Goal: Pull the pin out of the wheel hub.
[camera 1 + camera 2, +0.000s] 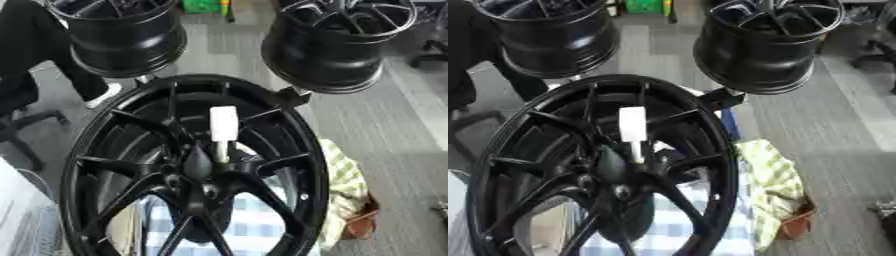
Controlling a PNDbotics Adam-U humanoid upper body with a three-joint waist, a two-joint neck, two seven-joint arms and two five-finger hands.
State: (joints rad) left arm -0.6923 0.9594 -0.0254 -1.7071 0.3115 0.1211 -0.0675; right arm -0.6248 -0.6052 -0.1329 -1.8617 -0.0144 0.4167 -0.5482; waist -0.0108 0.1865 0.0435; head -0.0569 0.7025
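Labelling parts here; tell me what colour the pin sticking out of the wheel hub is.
White; the pin stands out against the black wheel hub, clearest in the left eye view.

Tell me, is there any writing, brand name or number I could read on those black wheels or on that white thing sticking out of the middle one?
No text can be read anywhere in these views.
White pin: plain, no marking visible.
Big black wheel hub: no readable logo or number.
Two black rims behind: no lettering visible.
Green object at the far edge: too blurred to tell whether it bears print.

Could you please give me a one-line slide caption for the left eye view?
White-handled pin standing in the hub of a large black spoked wheel, two more black wheel rims behind; no robot hand in view.
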